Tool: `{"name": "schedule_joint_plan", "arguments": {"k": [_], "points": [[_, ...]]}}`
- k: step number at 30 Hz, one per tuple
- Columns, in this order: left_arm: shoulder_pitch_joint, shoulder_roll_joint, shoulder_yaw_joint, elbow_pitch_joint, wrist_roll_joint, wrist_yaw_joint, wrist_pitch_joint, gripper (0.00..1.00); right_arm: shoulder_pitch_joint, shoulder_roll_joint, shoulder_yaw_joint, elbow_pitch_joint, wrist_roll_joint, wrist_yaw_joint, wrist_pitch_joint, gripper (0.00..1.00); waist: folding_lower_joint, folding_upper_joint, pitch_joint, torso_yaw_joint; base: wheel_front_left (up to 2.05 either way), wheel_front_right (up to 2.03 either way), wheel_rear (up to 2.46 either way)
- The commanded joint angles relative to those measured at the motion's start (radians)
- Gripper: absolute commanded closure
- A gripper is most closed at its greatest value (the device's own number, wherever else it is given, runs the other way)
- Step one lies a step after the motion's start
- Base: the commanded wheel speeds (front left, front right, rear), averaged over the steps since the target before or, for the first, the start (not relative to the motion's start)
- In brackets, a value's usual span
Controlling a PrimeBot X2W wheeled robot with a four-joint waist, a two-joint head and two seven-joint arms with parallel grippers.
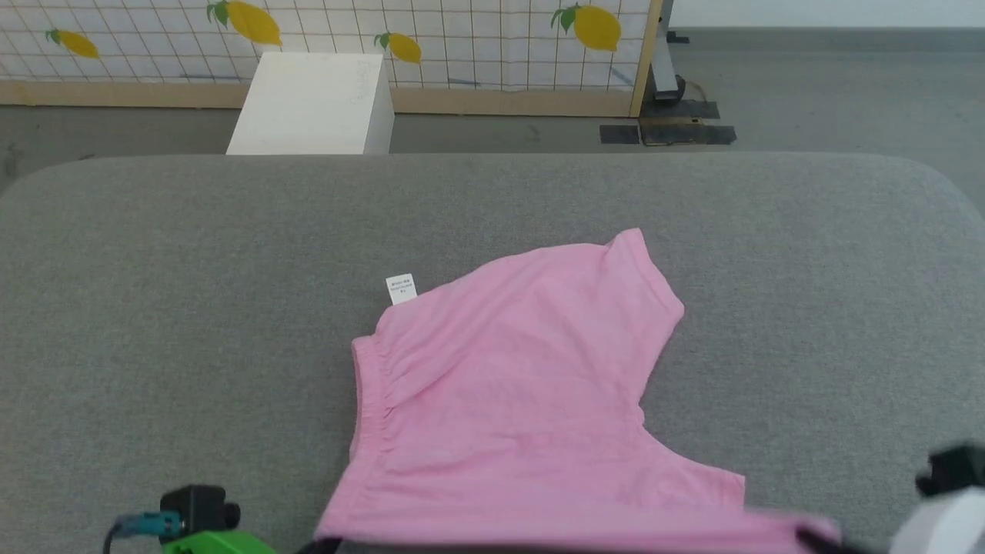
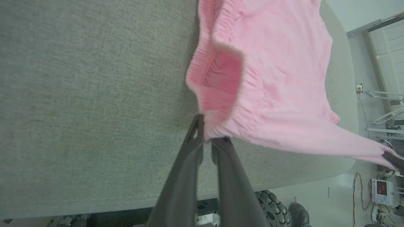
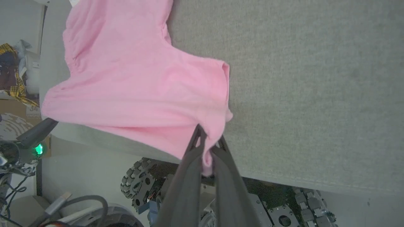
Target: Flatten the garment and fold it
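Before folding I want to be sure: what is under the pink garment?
The grey padded table lies under the garment, whose near edge the left gripper and right gripper pinch. Anything beneath the cloth's middle is covered.

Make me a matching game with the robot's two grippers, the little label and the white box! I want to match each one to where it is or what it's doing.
Things:
1. left gripper
2. right gripper
3. label
4. white box

Places or states:
A. on the floor beyond the table
B. shut on the garment at a leg-opening corner
C. sticking out at the garment's far edge
D. shut on the garment's waistband corner

Pairs: 1-D, 2-B, 3-C, 4-A.
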Motion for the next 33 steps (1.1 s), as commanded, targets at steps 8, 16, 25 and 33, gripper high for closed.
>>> {"name": "schedule_joint_plan", "arguments": {"k": [8, 16, 25, 33], "points": [[-0.25, 0.015, 0.009, 0.069, 0.016, -0.08, 0.004, 1.0, -0.439, -0.008, 0.05, 0.166, -0.184, -0.002, -0.127, 1.0, 0.0001, 0.008, 0.105, 0.003, 0.0, 0.0, 0.0], [-0.48, -0.006, 0.016, 0.184, 0.038, -0.121, -0.014, 1.0, -0.786, -0.008, 0.094, 0.482, -0.322, -0.002, -0.299, 1.0, 0.0001, 0.008, 0.236, 0.033, 0.0, 0.0, 0.0], [-0.651, -0.036, -0.005, 0.287, 0.052, -0.166, -0.02, 1.0, -1.054, -0.008, 0.108, 0.792, -0.418, -0.002, -0.456, 1.0, 0.0001, 0.008, 0.342, 0.075, 0.0, 0.0, 0.0], [-0.714, -0.055, -0.019, 0.368, 0.038, -0.199, -0.011, 1.0, -1.164, -0.007, 0.125, 0.984, -0.487, -0.002, -0.538, 1.0, 0.0001, 0.008, 0.38, 0.092, 0.0, 0.0, 0.0]]}}
